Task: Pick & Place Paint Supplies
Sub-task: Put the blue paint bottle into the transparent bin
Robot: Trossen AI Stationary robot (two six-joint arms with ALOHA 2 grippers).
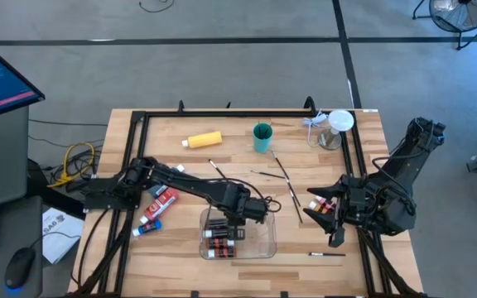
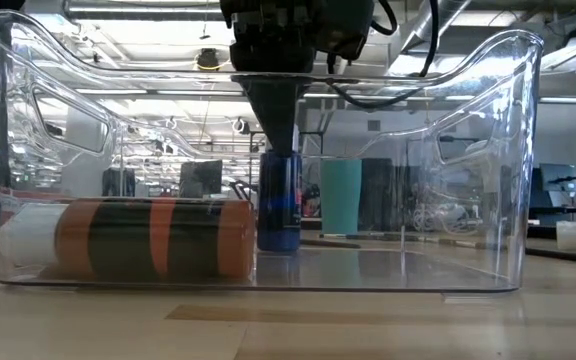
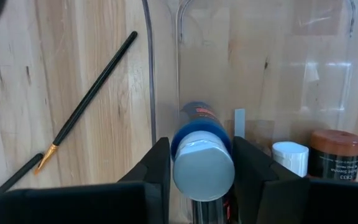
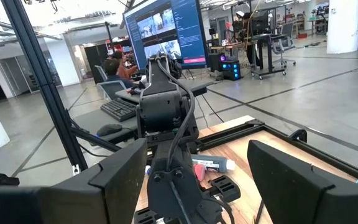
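Your left hand (image 3: 202,180) sits over the clear plastic tray (image 1: 263,240) at the bench's (image 1: 222,128) near edge, with the blue paint tube (image 3: 201,152) between its fingers (image 3: 156,171). In the low view the tube stands upright, its base on or just above the tray floor, beside a brown paint bottle with a white cap (image 2: 128,238) lying on its side. From the wrist view both fingers sit close against the tube's cap end, and I cannot tell whether they are pressing it or have just let go, so treat it as a loose hold at best.

The tube looks light, smooth and rounded, likely to slip or roll, and an upright tube on a slick tray floor will probably tip when you back away. Its body may give under a squeeze; the firmer cap end, where you are now, is the better place to grip.

Your right hand (image 1: 331,217) waits with its jaws part open and empty at the right side of the bench.

Still out on the wood are thin paint brushes (image 1: 286,178), stiff and light, best pinched mid-handle; the yellow bottle (image 1: 203,140), rigid and bulkier, best taken across its body; and the red paint tubes (image 1: 162,199) left of the tray
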